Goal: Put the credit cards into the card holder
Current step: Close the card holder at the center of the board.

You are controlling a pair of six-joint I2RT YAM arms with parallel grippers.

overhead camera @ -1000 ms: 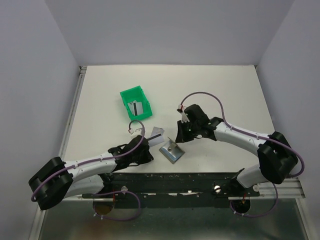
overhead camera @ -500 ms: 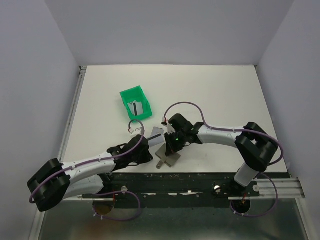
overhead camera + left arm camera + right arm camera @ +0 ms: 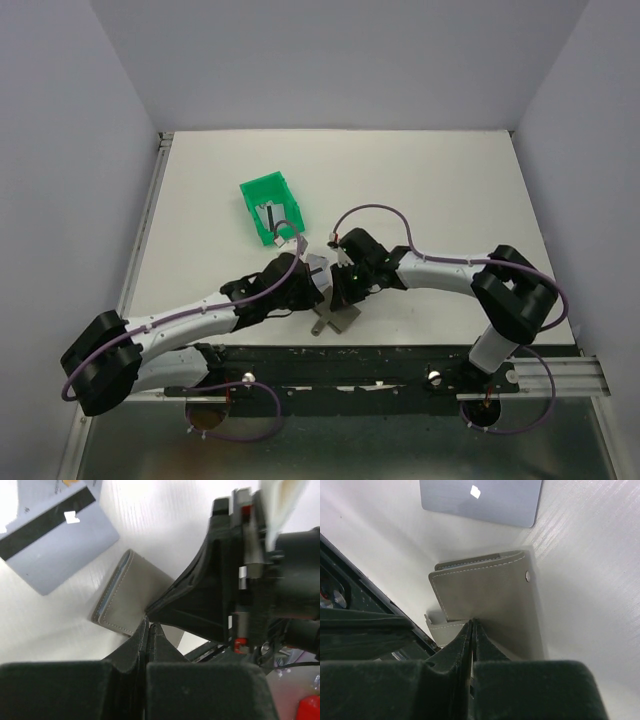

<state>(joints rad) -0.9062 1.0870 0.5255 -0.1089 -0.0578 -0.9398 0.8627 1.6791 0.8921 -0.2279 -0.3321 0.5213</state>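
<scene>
White-shelled and bent at the elbow, my left arm [image 3: 190,318] reaches from the 7 o'clock corner of the table [image 3: 400,180] toward its near middle. My right arm [image 3: 445,268] sweeps in from 4 o'clock, forearm low, until the two wrists all but meet. My left gripper [image 3: 150,627] is closed tight with nothing between its fingers, its tips raised above the card holder [image 3: 485,590]. My right gripper [image 3: 471,625] comes at the same wallet from the opposite side, jaws drawn nearly together on the edge of its top flap. The card holder lies at 6 o'clock on the table, close to the front edge, grey-brown side up, flap over flap. From overhead its tab sticks out toward 8 o'clock. One credit card [image 3: 55,542] lies flat just beside it at 11 o'clock, apart from both grippers. Seen from my left wrist, its long axis runs 8 to 2 o'clock, with the dark stripe along the upper long edge. A second card [image 3: 269,215] stands in the green bin [image 3: 262,187], farther off at 11 o'clock.
</scene>
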